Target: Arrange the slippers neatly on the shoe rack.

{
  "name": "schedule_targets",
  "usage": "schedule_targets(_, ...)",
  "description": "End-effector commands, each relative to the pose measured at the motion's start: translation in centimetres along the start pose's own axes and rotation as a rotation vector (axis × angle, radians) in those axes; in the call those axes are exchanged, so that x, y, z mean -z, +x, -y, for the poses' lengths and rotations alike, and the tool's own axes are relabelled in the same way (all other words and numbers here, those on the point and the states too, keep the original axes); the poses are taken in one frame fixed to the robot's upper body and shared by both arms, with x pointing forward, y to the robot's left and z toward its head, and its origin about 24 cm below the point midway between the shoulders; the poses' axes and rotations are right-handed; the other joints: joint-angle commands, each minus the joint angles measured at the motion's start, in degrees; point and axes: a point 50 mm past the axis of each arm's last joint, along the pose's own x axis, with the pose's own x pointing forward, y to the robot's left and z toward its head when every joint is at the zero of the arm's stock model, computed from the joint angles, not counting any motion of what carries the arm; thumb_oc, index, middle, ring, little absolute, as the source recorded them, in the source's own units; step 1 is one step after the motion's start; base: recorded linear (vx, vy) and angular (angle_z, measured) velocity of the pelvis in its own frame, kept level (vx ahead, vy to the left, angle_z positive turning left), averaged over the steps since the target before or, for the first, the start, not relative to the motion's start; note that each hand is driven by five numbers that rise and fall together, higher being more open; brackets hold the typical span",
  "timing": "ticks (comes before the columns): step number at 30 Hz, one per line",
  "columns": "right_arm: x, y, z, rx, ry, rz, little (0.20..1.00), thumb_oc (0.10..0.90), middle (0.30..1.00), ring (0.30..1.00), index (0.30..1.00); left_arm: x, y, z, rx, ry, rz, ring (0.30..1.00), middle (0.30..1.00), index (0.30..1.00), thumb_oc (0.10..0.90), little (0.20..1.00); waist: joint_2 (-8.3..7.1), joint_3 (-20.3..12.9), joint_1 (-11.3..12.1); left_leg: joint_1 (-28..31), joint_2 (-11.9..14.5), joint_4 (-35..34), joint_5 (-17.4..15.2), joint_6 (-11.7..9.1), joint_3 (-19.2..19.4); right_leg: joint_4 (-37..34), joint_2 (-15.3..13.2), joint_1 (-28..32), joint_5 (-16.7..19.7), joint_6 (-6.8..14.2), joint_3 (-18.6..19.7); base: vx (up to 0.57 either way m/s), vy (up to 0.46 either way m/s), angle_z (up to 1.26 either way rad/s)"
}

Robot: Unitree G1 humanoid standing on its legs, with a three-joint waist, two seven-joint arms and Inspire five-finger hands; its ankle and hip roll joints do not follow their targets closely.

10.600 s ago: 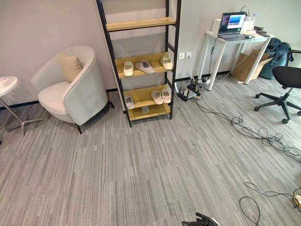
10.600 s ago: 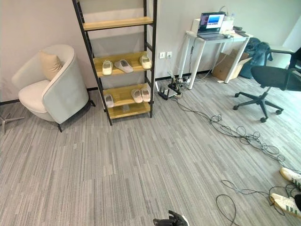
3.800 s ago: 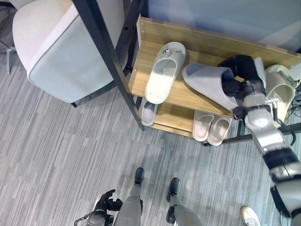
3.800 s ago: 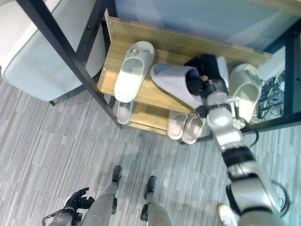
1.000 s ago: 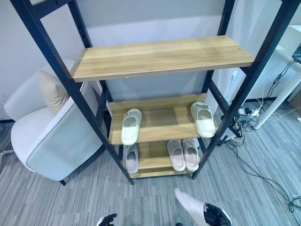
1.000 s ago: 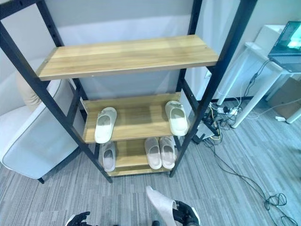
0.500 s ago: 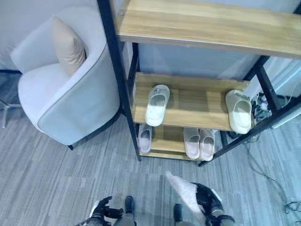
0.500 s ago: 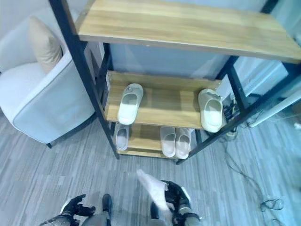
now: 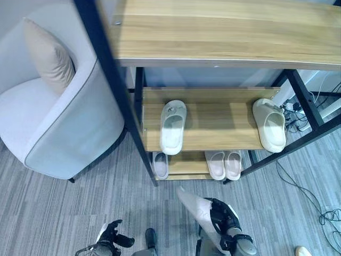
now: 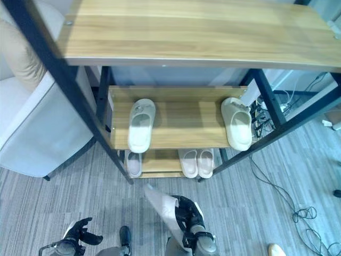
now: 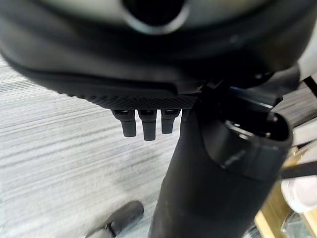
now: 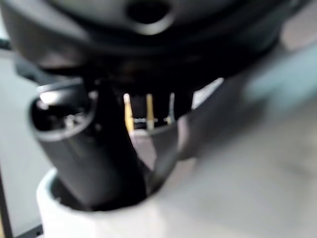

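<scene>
The shoe rack [image 9: 213, 42] stands right before me. Its middle shelf carries one cream slipper [image 9: 173, 126] at the left and another cream slipper [image 9: 270, 131] at the right, with bare wood between them. On the bottom shelf lie a single grey slipper [image 9: 160, 165] and a pale pair [image 9: 224, 164] side by side. My right hand [image 9: 225, 223] hangs low in front of the rack, shut on a grey slipper [image 9: 194, 207] whose toe points up toward the shelves. The thumb [image 12: 94, 153] presses into that slipper. My left hand [image 9: 110, 237] hangs open by my side, holding nothing.
A white armchair [image 9: 64, 133] with a beige cushion [image 9: 48, 53] stands close to the rack's left post. Cables [image 9: 319, 216] trail over the carpet at the right. A person's shoe [image 10: 276, 249] shows at the lower right.
The grey slipper that lay between the cream ones on the middle shelf is now in my right hand, low in front of the rack. The camera has tipped down and shifted.
</scene>
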Motion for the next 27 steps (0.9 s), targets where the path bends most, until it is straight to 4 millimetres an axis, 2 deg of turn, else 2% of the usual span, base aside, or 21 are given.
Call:
schedule_targets(1, -3.9, 0.2, 2.5, 0.051, -0.089, 0.17, 0.3, 0.4, 0.3, 0.3, 0.3, 0.2, -0.2, 0.5, 0.008, 0.026, 0.009, 0.9, 0.9, 0.9, 0.8, 0.9, 0.41, 1.27, -0.13, -7.02, 0.79, 14.4, -9.51, -1.47, -3.22, 7.72, -0.01, 0.38, -5.66, 0.33, 1.62, 0.08, -0.15, 0.51)
schedule_targets(5, -5.0, 0.5, 3.1, 0.065, -0.138, 0.203, 0.3, 0.4, 0.3, 0.3, 0.3, 0.3, -0.3, 0.9, 0.011, -0.014, 0.012, 0.9, 0.9, 0.9, 0.8, 0.9, 0.73, 2.2, 0.67, -10.4, 1.91, 17.37, -9.79, -2.24, -4.17, 9.39, 0.29, -0.82, -6.38, -0.47, 0.67, 0.0, -0.154, 0.11)
schedule_targets(7, -7.4, 1.4, 3.2, 0.085, -0.206, 0.274, 0.3, 0.4, 0.3, 0.3, 0.3, -0.8, -0.2, 1.1, 0.013, -0.057, 0.061, 0.9, 0.9, 0.9, 0.8, 0.9, 1.75, 3.72, 1.47, -14.47, 2.68, 19.02, -9.34, -2.78, -5.33, 12.26, 0.67, -4.05, -7.72, -1.1, 0.13, -0.13, -0.142, 0.29)
schedule_targets(8, -7.4, 1.4, 3.2, 0.085, -0.206, 0.274, 0.3, 0.4, 0.3, 0.3, 0.3, -0.8, -0.2, 1.1, 0.013, -0.057, 0.061, 0.9, 0.9, 0.9, 0.8, 0.9, 1.77, 3.63, 1.44, -14.65, 2.69, 19.12, -9.37, -2.78, -5.36, 12.34, 0.67, -4.21, -7.75, -1.11, 0.11, -0.13, -0.116, 0.22)
schedule_targets(11, -10.2, 2.2, 2.4, 0.084, -0.272, 0.372, 0.3, 0.4, 0.3, 0.3, 0.3, -2.4, 0.0, 0.9, -0.001, -0.068, 0.134, 0.9, 0.9, 0.9, 0.8, 0.9, 2.84, 4.31, 2.41, -18.45, 3.15, 20.7, -9.04, -3.15, -6.57, 15.39, 0.16, -7.95, -8.9, -1.35, -0.23, -0.11, -0.089, 0.09)
schedule_targets(12, -12.3, 2.7, 1.8, 0.091, -0.282, 0.445, 0.3, 0.4, 0.3, 0.3, 0.3, -3.9, -0.1, 1.0, -0.004, -0.064, 0.215, 0.9, 0.9, 0.9, 0.8, 0.9, 3.67, 4.88, 3.13, -20.45, 2.98, 21.28, -8.71, -3.21, -7.16, 16.83, 0.11, -9.93, -9.55, -1.47, -0.29, -0.1, -0.073, 0.11)
schedule_targets(13, -12.3, 2.7, 1.8, 0.091, -0.282, 0.446, 0.3, 0.4, 0.3, 0.3, 0.3, -3.9, -0.1, 1.0, -0.004, -0.064, 0.215, 0.9, 0.9, 0.9, 0.8, 0.9, 3.68, 4.8, 3.12, -20.62, 2.98, 21.37, -8.73, -3.22, -7.18, 16.92, 0.1, -10.09, -9.58, -1.48, -0.29, -0.11, -0.056, 0.23)
schedule_targets(15, -14.9, 3.1, 0.8, 0.091, -0.272, 0.54, 0.3, 0.4, 0.3, 0.3, 0.3, -5.9, -0.3, 1.2, 0.008, -0.081, 0.305, 0.9, 0.9, 0.9, 0.8, 0.9, 4.97, 5.5, 3.83, -23.78, 2.8, 22.26, -8.23, -3.39, -7.72, 18.88, -0.4, -13.11, -10.14, -1.33, -0.35, -0.11, -0.038, 0.27)
schedule_targets(17, -16.4, 3.3, 0.4, 0.104, -0.264, 0.591, 0.3, 0.4, 0.3, 0.3, 0.3, -6.9, -0.4, 1.3, 0.009, -0.128, 0.346, 0.9, 0.9, 0.9, 0.8, 0.9, 6.11, 5.83, 4.38, -25.64, 2.74, 22.36, -7.78, -3.62, -7.65, 20.03, -0.9, -14.79, -10.68, -1.21, -0.56, -0.1, -0.04, 0.23)
schedule_targets(21, -19.7, 3.1, 0.0, 0.133, -0.249, 0.704, 0.3, 0.4, 0.3, 0.3, 0.3, -11.0, -1.3, 1.1, 0.038, -0.194, 0.531, 0.9, 0.9, 0.9, 0.8, 0.9, 7.61, 6.11, 4.75, -30.7, 3.66, 24.66, -7.09, -4.86, -6.41, 24.34, -1.6, -19.92, -12.4, -1.26, -1.32, -0.09, -0.049, 0.26)
schedule_targets(22, -22.2, 2.8, -0.6, 0.134, -0.205, 0.795, 0.3, 0.4, 0.3, 0.3, 0.3, -12.9, -2.3, 0.8, 0.059, -0.193, 0.647, 0.9, 0.9, 0.9, 0.8, 0.9, 8.02, 6.64, 5.17, -33.63, 4.56, 28.59, -8.11, -4.79, -5.97, 29.25, -1.62, -23.14, -14.23, -1.62, -0.84, -0.09, -0.008, 0.17)
schedule_targets(23, -23.8, 2.5, -1.0, 0.13, -0.206, 0.848, 0.3, 0.4, 0.3, 0.3, 0.3, -13.8, -2.8, 0.7, 0.069, -0.175, 0.696, 0.9, 0.9, 0.9, 0.8, 0.9, 8.23, 7.41, 5.42, -35.25, 5.02, 31.36, -9.25, -4.58, -6.26, 32.37, -1.46, -25.15, -15.47, -1.95, -0.29, -0.11, -0.009, 0.2)
schedule_targets(24, -25.0, 2.4, -1.4, 0.135, -0.214, 0.887, 0.3, 0.4, 0.3, 0.3, 0.3, -14.3, -3.1, 0.7, 0.067, -0.158, 0.726, 0.9, 0.9, 0.9, 0.8, 0.9, 8.26, 7.97, 5.8, -37.29, 5.42, 34.78, -10.54, -4.27, -6.43, 35.76, -1.64, -27.37, -16.51, -2.11, 0.14, -0.06, -0.003, 0.08)
schedule_targets(25, -25.0, 2.4, -1.5, 0.135, -0.213, 0.887, 0.3, 0.4, 0.3, 0.3, 0.3, -14.3, -3.1, 0.6, 0.067, -0.158, 0.726, 0.9, 0.9, 0.9, 0.8, 0.9, 8.24, 7.87, 5.83, -37.53, 5.43, 35.0, -10.65, -4.27, -6.4, 35.95, -1.64, -27.62, -16.59, -2.11, 0.21, -0.04, -0.021, -0.09)
schedule_targets(26, -26.1, 2.2, -1.9, 0.136, -0.226, 0.927, 0.3, 0.4, 0.3, 0.3, 0.3, -15.1, -3.5, 0.5, 0.063, -0.147, 0.765, 0.9, 0.9, 0.9, 0.8, 0.9, 8.33, 8.19, 6.28, -39.53, 5.76, 38.22, -11.86, -4.02, -6.52, 39.01, -1.9, -29.52, -17.79, -2.3, 0.5, -0.04, -0.057, -0.15)
schedule_targets(27, -28.5, 1.5, -2.2, 0.172, -0.254, 1.013, 0.3, 0.4, 0.3, 0.3, 0.3, -16.0, -4.0, 0.1, 0.035, -0.135, 0.82, 0.9, 0.9, 0.9, 0.8, 0.9, 8.12, 8.81, 6.46, -43.19, 6.47, 44.31, -14.36, -3.7, -7.13, 44.86, -2.16, -32.82, -20.58, -2.83, 1.54, -0.04, -0.069, -0.1)
